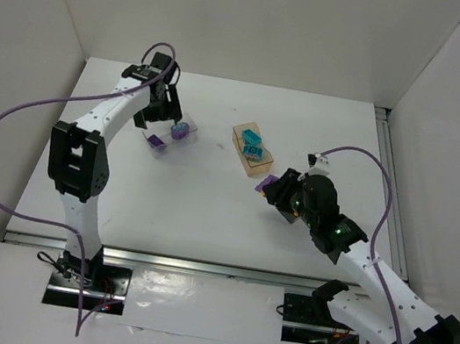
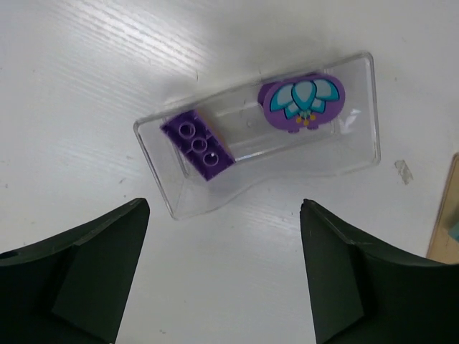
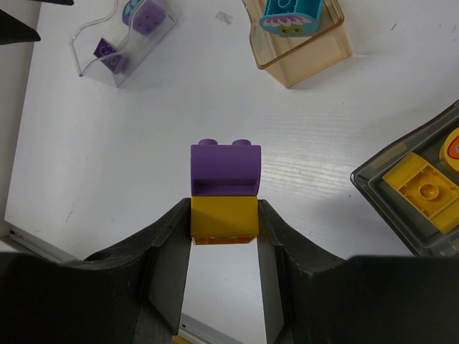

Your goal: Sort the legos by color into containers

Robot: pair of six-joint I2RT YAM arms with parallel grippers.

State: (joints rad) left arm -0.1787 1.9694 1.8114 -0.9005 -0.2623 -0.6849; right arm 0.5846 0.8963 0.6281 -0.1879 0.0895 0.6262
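3 containers sit on the white worktop [image 1: 203,221]. The clear box [image 2: 344,143] lies just below the left fingers [image 2: 79,272], which stand spread wide above it, grasping nothing. Inside it are a purple 3-stud brick [image 2: 197,147] at one end and a rounded purple piece [image 2: 303,104] with a teal flower print at the other. The tan-orange box [image 1: 260,165], near the middle of the worktop, holds teal bricks [image 1: 251,142]. The right fingers [image 3: 161,251] are clenched on a yellow brick [image 3: 224,217] with a purple brick [image 3: 224,172] stuck to its far side, held over bare worktop. Beside them, the dark grey box [image 3: 376,188] holds a flat yellow brick [image 3: 422,190].
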